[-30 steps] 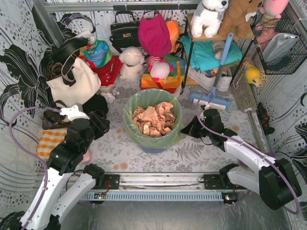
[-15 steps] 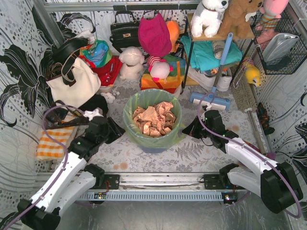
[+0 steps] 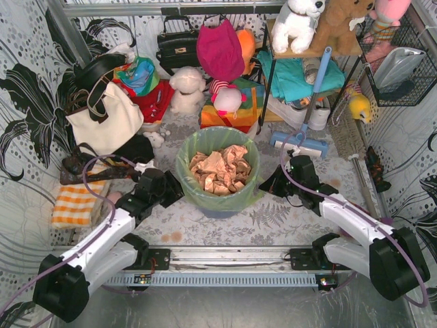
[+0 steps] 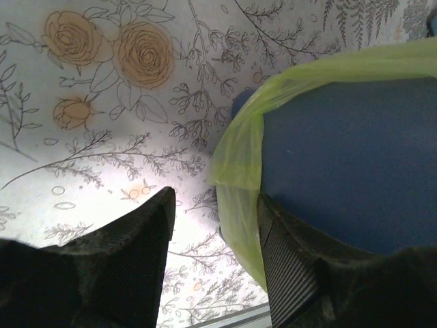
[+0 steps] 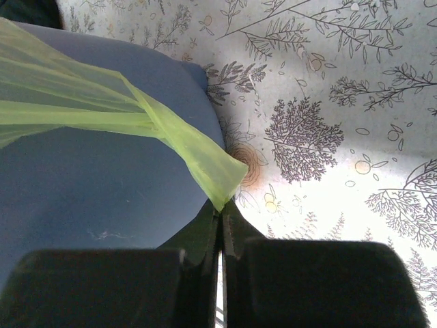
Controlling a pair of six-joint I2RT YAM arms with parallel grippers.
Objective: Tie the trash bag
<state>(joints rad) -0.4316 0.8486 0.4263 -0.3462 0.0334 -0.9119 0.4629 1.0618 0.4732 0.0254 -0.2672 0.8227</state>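
The light-green trash bag (image 3: 217, 139) lines a round blue-grey bin (image 3: 220, 208) in the middle of the floor, with crumpled tan paper (image 3: 218, 169) inside. Its rim is folded over the bin's edge. My left gripper (image 3: 175, 192) is open at the bin's left side. In the left wrist view a hanging flap of the bag (image 4: 240, 205) lies between my fingers (image 4: 147, 239), next to the right one. My right gripper (image 3: 263, 184) is shut on a corner of the bag (image 5: 205, 167) at the bin's right side.
Handbags (image 3: 102, 109), plush toys (image 3: 188, 89), a shelf with cloth (image 3: 300, 72) and a blue mop (image 3: 300, 140) crowd the back. An orange striped cloth (image 3: 72, 203) lies at the left. A metal rail (image 3: 225, 258) runs along the near edge.
My left arm has swung right and down from the left side up to the bin's left edge. The right arm has stayed at the bin's right side.
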